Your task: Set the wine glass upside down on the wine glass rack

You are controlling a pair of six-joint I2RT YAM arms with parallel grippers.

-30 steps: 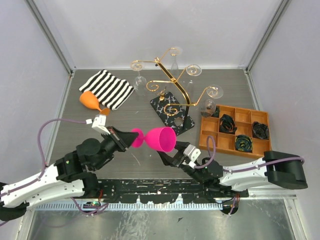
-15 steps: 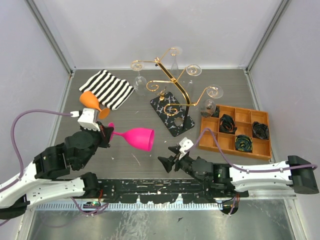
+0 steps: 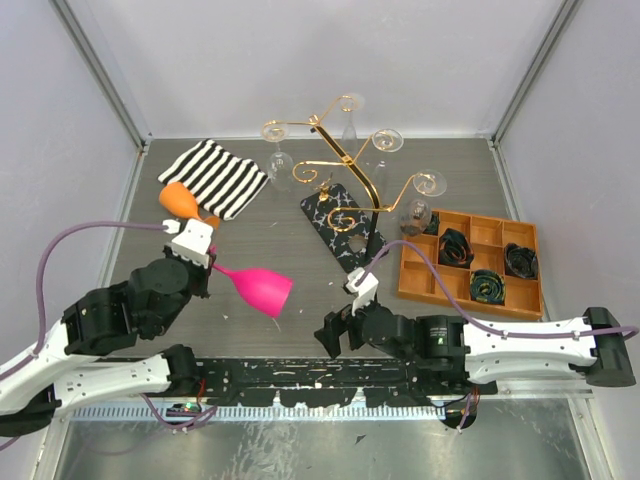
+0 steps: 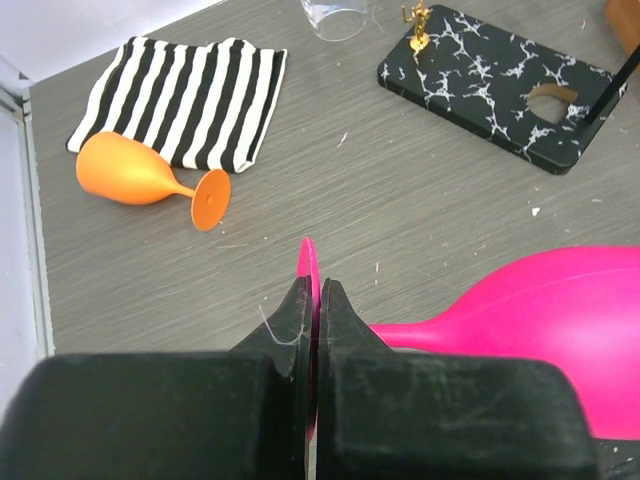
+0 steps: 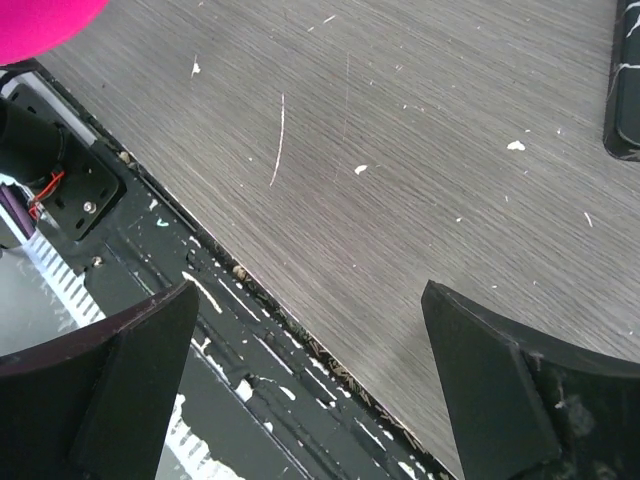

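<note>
The left gripper [image 4: 315,298] is clenched on the foot of the pink wine glass [image 3: 258,288], its bowl sticking out to the gripper's right over the surface [image 3: 260,225]. The right gripper [image 5: 315,350] is spread wide, holding nothing. The wine glass rack [image 3: 340,222] stands beyond both.

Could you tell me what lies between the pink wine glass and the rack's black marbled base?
Only bare grey table, between the pink wine glass and black marbled base, in the left wrist view.
</note>
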